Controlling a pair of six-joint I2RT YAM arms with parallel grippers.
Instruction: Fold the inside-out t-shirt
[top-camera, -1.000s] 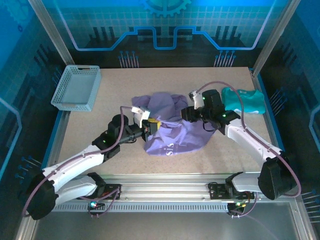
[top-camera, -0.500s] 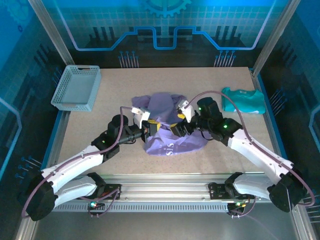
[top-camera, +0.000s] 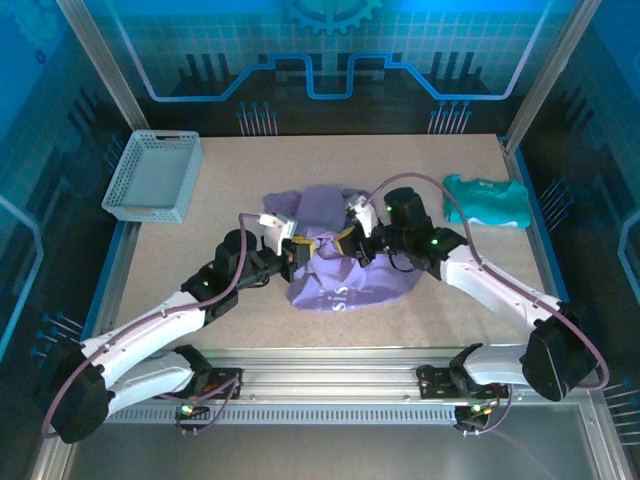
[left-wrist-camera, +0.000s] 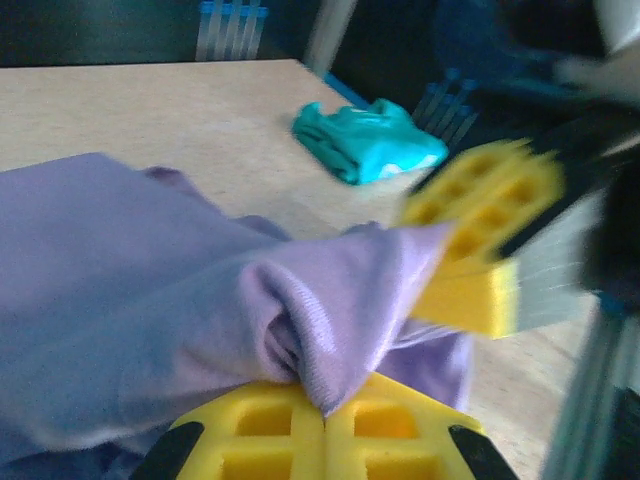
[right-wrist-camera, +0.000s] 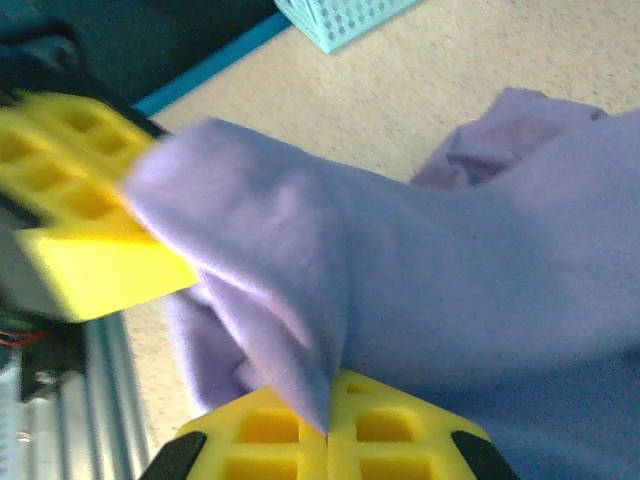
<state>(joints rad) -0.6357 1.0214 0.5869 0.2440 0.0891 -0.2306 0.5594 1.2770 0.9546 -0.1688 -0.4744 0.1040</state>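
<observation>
**Inside-out t-shirt pinched at one ridge by both arms**

Inside-out t-shirt lies crumpled at the middle of the surface, with one bunch on the far side and a flatter part bearing pale lettering on the near side. The heap runs roughly from far left to near right.

The left gripper comes in from the near left. Its jaws are closed on a raised fold of the purple cloth, which the left wrist view shows pinched between the yellow pads. The right gripper comes in from the right and is also clamped on cloth. Its wrist view shows a fold squeezed between its own pads.

The two grippers stand just beside each other, nearly tip to tip, on the same ridge above the heap. Most of the shirt hangs or lies below and to the near side of them. I judge the next move would be for the left gripper to let go of the cloth while the right keeps hold. With the two grips so close together, there is little slack between them.

A teal garment lies well apart at the far right.
</observation>
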